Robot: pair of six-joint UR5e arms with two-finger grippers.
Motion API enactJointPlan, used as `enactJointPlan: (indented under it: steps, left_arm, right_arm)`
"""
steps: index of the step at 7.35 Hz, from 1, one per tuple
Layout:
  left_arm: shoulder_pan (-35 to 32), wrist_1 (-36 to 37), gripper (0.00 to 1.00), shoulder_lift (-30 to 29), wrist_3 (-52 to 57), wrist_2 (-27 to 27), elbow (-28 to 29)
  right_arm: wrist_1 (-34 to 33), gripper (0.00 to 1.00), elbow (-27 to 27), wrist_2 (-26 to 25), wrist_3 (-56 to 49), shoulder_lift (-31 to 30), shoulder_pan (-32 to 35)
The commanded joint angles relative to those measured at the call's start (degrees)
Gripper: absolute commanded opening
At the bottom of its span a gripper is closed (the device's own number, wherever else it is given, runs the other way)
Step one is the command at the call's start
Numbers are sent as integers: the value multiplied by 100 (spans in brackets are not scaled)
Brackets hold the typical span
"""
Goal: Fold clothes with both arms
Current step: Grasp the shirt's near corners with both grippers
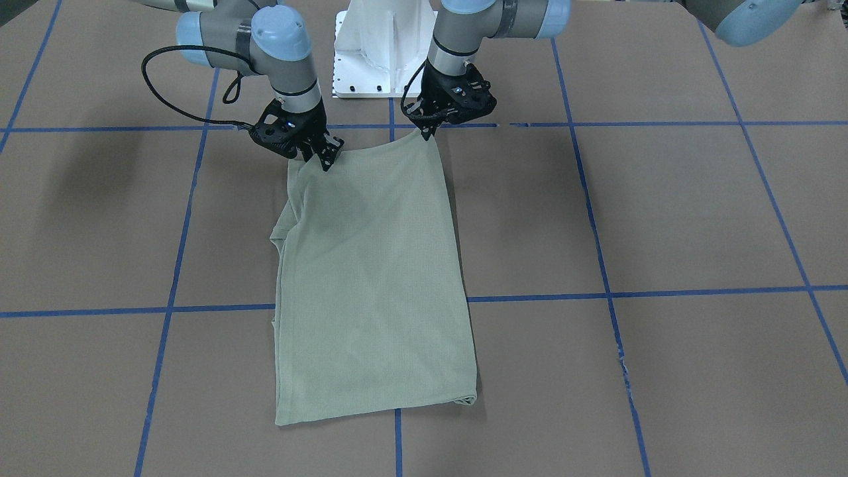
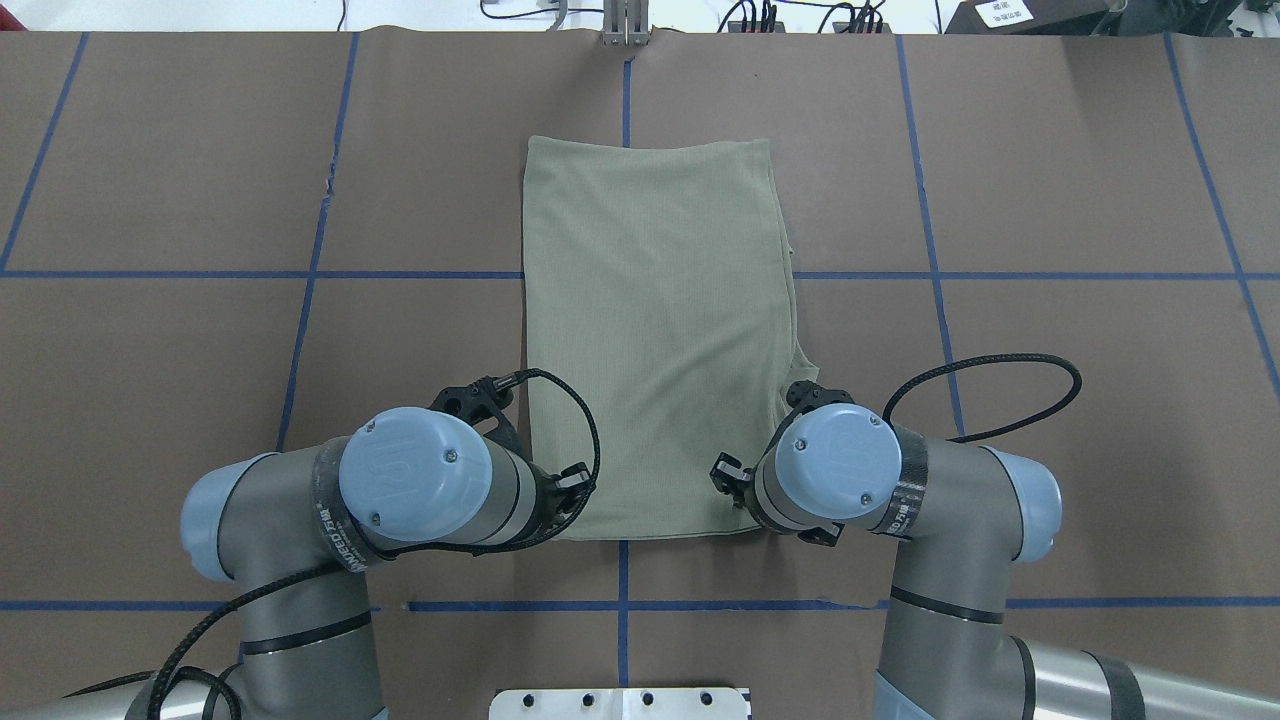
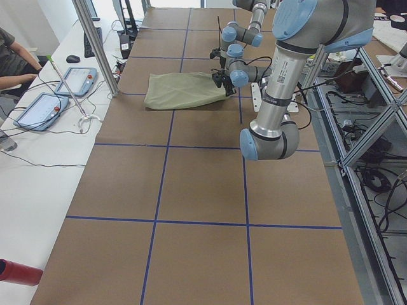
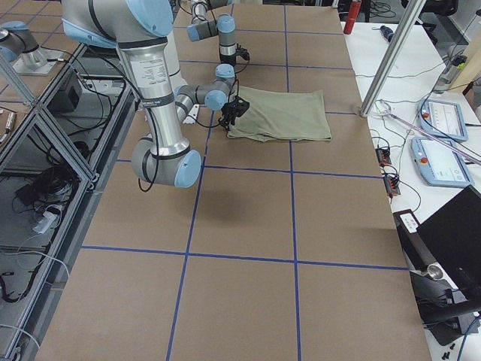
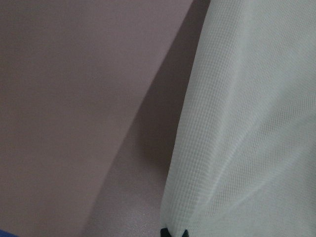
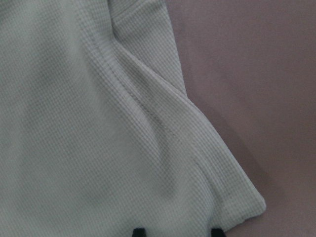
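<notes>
The one sage-green shirt (image 2: 655, 330) lies folded into a long panel mid-tabletop (image 2: 1050, 350), one robot-side corner clamped by the left pincer (image 1: 426, 131), the right pincer (image 1: 322, 157) still part open at the other. To fold well, both should probably lift together and carry that edge evenly to the far hem.

- A black band around the left arm (image 2: 345, 545) carried pale capital letters; they looked like a brand name but were too small to read for certain.
- The blue cap (image 2: 415, 480) on that arm's joint bore a faint embossed "UR" mark.
- No lettering could be read on the shirt (image 2: 655, 330).
</notes>
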Motion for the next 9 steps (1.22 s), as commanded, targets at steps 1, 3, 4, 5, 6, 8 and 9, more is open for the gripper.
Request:
enactJointPlan:
  steps: [1,3,4,5,6,8,9]
  left_arm:
    - [0,0,0,0,0,-2,0]
    - [0,-9,0,0,0,7,0]
    - [0,0,0,0,0,7,0]
    - [0,-9,0,0,0,7,0]
    - [0,-9,0,0,0,7,0]
    - [0,-9,0,0,-62,7,0]
    - [0,-9,0,-9,-62,7,0]
  right_arm:
    - [0,59,2,1,-1,5,6]
    - [0,100,19,1,8,23,6]
    - [0,100,-7,1,16,14,-3]
    - [-9,100,-24,1,8,-3,-12]
    - [-9,100,-42,-16,16,-12,-55]
    - [-9,100,-60,-8,8,-21,-65]
    - [-9,100,-60,-16,16,-38,-82]
